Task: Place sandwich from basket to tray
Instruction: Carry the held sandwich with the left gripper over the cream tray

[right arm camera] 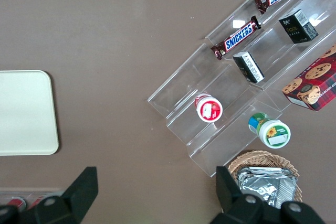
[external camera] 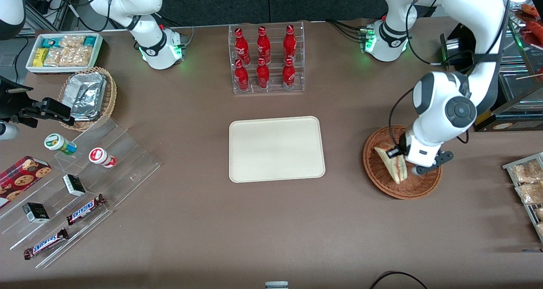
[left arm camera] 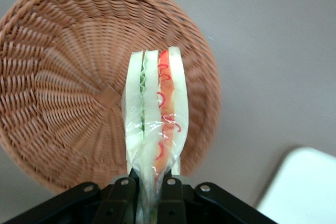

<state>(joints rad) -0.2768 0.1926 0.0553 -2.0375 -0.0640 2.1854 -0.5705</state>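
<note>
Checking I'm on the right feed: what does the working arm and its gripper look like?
The left arm has glossy white rounded shells, a dark grey round joint cap, a black cable looping alongside and a green light at its base. Its gripper, over the basket, has a white body with black fingers.

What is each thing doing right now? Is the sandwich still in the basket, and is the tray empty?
sandwich: wrapped, pinched at one end, held over the basket
end effector: shut on the sandwich, above the basket
basket: nothing else in it
tray: empty
red bottles: upright in their clear rack, capped
</note>
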